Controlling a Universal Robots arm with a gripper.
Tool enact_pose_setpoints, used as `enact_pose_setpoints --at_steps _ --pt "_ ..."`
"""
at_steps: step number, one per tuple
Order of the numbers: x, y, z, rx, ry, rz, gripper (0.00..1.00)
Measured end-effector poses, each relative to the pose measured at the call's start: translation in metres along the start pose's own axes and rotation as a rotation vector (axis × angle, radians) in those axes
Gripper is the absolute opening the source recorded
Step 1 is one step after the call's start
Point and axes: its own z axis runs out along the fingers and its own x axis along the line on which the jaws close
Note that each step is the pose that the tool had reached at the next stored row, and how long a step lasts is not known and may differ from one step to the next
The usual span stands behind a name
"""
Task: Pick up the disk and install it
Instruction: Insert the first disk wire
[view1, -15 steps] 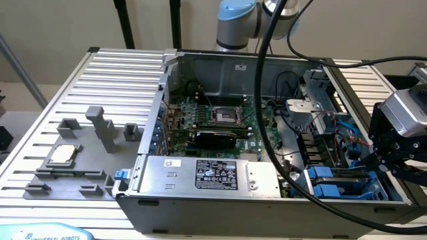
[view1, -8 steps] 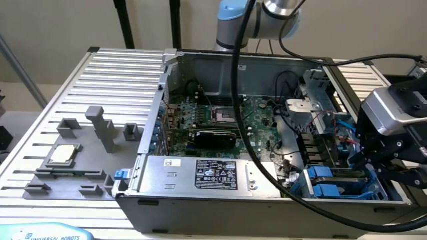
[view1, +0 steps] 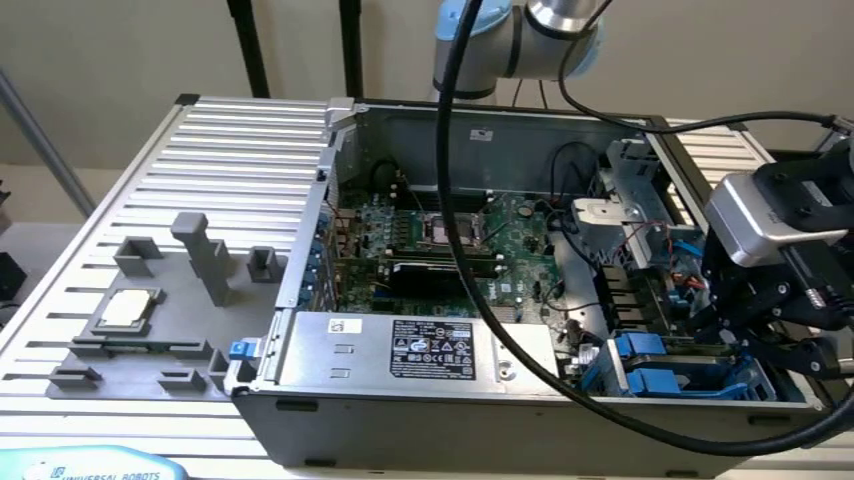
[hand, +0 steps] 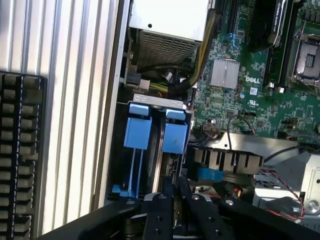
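Robotics lab: opened PC case (view1: 534, 300) on slotted aluminium table (view1: 227, 160), grey fixtures (view1: 200, 255).

Plenty tucked out of sight here around the drive bay.

The disk (hand: 161, 150) sits edge-on between its blue tabs (hand: 137, 131), so its label can't be read, and its near end slips behind the gripper (hand: 175, 197), itself cut off by the frame edge. In the exterior view the arm (view1: 527, 35) runs off the top, a black cable (view1: 467, 250) crosses the motherboard (view1: 441, 245), and the print on the black label (view1: 434, 350) is too small to read.
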Motion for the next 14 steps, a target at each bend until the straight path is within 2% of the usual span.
enact_pose_setpoints --at_steps 6,14 --pt "0.0003 0.0 0.002 0.0093 0.01 0.069 0.16" --pt "-0.0002 0.0 0.0039 0.0154 0.0186 0.115 0.16"
